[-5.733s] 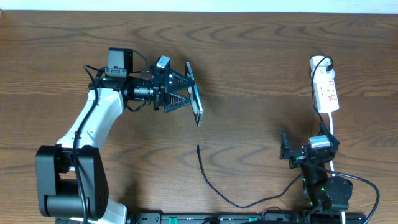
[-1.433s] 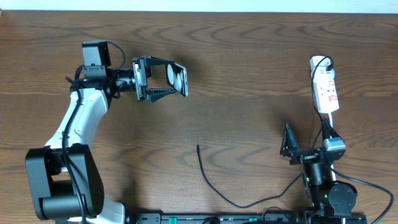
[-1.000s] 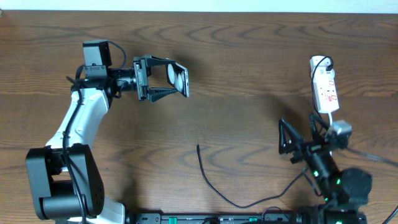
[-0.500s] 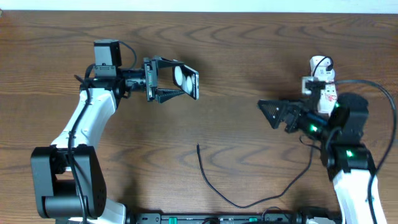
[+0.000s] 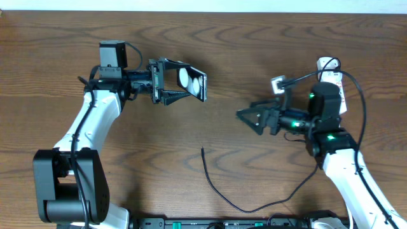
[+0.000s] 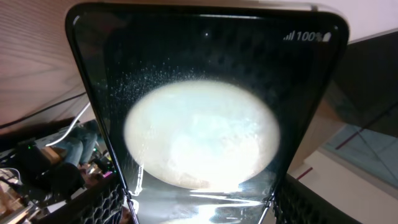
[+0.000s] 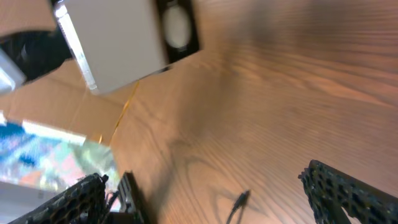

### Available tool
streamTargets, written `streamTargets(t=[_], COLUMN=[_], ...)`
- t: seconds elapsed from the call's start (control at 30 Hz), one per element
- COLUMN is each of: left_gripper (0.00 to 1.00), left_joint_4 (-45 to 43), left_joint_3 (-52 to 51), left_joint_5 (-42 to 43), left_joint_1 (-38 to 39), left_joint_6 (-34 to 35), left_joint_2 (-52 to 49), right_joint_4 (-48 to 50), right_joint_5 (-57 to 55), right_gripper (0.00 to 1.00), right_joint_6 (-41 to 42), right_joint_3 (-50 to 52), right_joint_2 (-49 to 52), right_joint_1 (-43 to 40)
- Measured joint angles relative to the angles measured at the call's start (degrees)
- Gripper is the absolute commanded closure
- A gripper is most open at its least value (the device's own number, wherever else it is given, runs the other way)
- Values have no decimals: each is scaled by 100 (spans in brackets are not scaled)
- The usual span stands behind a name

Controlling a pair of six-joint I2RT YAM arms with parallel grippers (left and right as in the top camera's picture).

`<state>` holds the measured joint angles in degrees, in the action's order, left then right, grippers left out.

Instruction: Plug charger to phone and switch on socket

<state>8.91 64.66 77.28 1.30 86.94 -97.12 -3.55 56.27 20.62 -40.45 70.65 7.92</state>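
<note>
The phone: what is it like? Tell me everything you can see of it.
The phone is a thin black slab with rounded corners and a glossy face mirroring round white lights. A signal mark and 100% show in one top corner. The left gripper clamps its edges, holding it tilted with the face upward, over the table's left rear. Nothing else touches it, and no cable is visibly plugged in.

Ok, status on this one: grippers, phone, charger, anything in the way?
Left gripper shut on phone, held up. Right gripper open, empty. Charger loose on table, not plugged in. Nothing blocking it.
</note>
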Motion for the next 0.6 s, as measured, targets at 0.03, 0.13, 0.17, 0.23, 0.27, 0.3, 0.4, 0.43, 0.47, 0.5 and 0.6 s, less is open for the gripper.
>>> streamTargets(t=[0.03, 0.13, 0.17, 0.23, 0.27, 0.3, 0.4, 0.43, 0.47, 0.5, 0.6], left_gripper=[93, 93, 93, 93, 93, 93, 93, 93, 92, 93, 93], left_joint_4=[-2, -2, -2, -2, -2, -2, -2, 0, 0, -2, 0], left_joint_3=[0, 0, 0, 0, 0, 0, 0, 0, 0, 0, 0], left_joint_5=[-31, -120, -146, -216, -260, -299, -433, -485, -564, -603, -817], left_joint_1=[24, 105, 129, 177, 201, 234, 321, 358, 407, 433, 542], left_joint_6=[0, -7, -15, -17, -17, -17, -20, -20, -20, -20, -22], left_joint_2=[0, 0, 0, 0, 0, 0, 0, 0, 0, 0, 0], right_joint_4=[50, 225, 273, 297, 297, 297, 299, 299, 302, 304, 304], right_joint_5=[-44, -155, -205, -297, -343, -382, -463, -485, -511, -533, -595], right_gripper=[1, 1, 1, 1, 1, 1, 1, 1, 1, 1, 1], right_joint_6=[-24, -50, -57, -74, -79, -105, -210, -240, -282, -310, -367], right_joint_3=[0, 0, 0, 0, 0, 0, 0, 0, 0, 0, 0], right_joint_2=[0, 0, 0, 0, 0, 0, 0, 0, 0, 0, 0], right_joint_1=[98, 339, 407, 492, 520, 544, 544, 544, 544, 544, 544])
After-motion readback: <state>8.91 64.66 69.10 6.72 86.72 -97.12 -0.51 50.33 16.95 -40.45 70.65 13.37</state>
